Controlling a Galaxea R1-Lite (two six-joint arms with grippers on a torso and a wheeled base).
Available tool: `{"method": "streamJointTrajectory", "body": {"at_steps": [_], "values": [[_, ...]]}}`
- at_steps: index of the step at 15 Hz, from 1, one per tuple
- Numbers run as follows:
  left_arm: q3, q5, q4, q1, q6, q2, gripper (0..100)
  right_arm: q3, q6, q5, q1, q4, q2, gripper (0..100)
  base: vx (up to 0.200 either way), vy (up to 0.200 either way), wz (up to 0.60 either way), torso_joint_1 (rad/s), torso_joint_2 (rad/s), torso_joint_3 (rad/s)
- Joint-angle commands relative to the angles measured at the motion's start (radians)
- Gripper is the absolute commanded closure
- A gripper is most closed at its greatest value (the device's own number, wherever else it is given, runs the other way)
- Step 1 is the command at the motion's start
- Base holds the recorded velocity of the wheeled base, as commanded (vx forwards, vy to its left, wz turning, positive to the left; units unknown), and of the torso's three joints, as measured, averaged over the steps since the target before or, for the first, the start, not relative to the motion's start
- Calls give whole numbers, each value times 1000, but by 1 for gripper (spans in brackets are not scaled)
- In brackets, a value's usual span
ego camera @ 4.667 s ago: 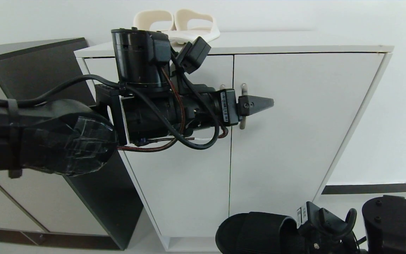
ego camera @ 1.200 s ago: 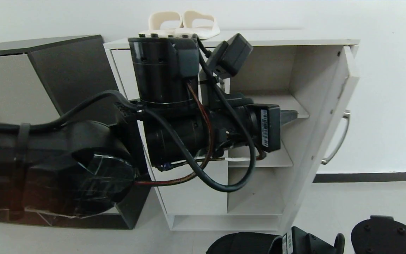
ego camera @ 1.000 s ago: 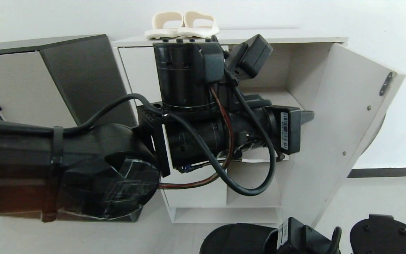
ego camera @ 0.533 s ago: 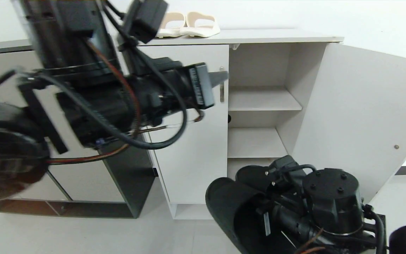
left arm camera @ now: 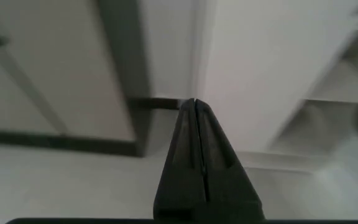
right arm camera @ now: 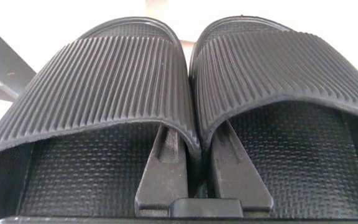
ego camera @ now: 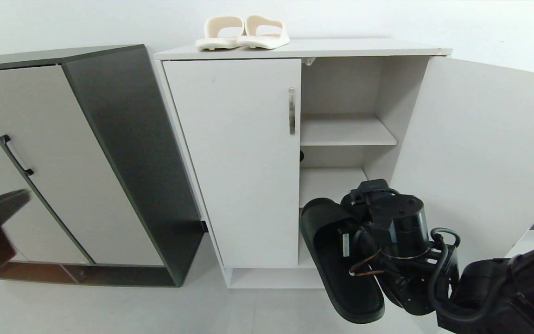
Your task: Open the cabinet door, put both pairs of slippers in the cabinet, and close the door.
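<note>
Head view is showing the pair of black slippers (ego camera: pixel 341 260) hanging in the air just in front of the lower part of the white cabinet's (ego camera: pixel 230 51) open half, soles tilted toward the floor. The right gripper (right arm camera: pixel 194 134) is carrying them: in the right wrist view one finger is reaching under each ribbed strap, and the two fingers are squeezing the slippers' inner walls together between them. The right-hand door (ego camera: pixel 480 153) is standing swung wide open, baring shelves (ego camera: pixel 346 132) inside, while the left-hand door (ego camera: pixel 230 162) is sitting closed with its metal handle (ego camera: pixel 291 111) by the middle edge. The cream slippers (ego camera: pixel 242 32) are resting side by side on top of the cabinet, near its left end. The left gripper (left arm camera: pixel 196 124) is hanging low and well off to the left, away from the white cabinet, with its fingers pressed together on nothing. A dark cabinet (ego camera: pixel 123 153) is standing just beside the white one on the left.
</note>
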Motion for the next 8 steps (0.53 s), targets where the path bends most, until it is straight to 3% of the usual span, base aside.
{"method": "streamJointTrajectory", "body": {"at_steps": [1, 3, 6, 7, 8], "values": [[260, 49, 22, 277, 10, -362, 100, -9, 0, 0, -5, 0, 22, 100, 0, 0, 0, 0, 0, 0], [354, -2, 22, 349, 13, -468, 100, -11, 0, -3, -3, -2, 34, 100, 0, 0, 0, 0, 0, 0], [546, -39, 25, 353, 33, -661, 100, -6, 1, 0, -3, -3, 34, 100, 0, 0, 0, 0, 0, 0], [590, -115, 28, 347, 50, -738, 100, -6, 3, 6, -3, -3, 37, 100, 0, 0, 0, 0, 0, 0], [628, -210, 30, 347, 87, -811, 100, -6, 3, 8, -3, -3, 40, 100, 0, 0, 0, 0, 0, 0]]}}
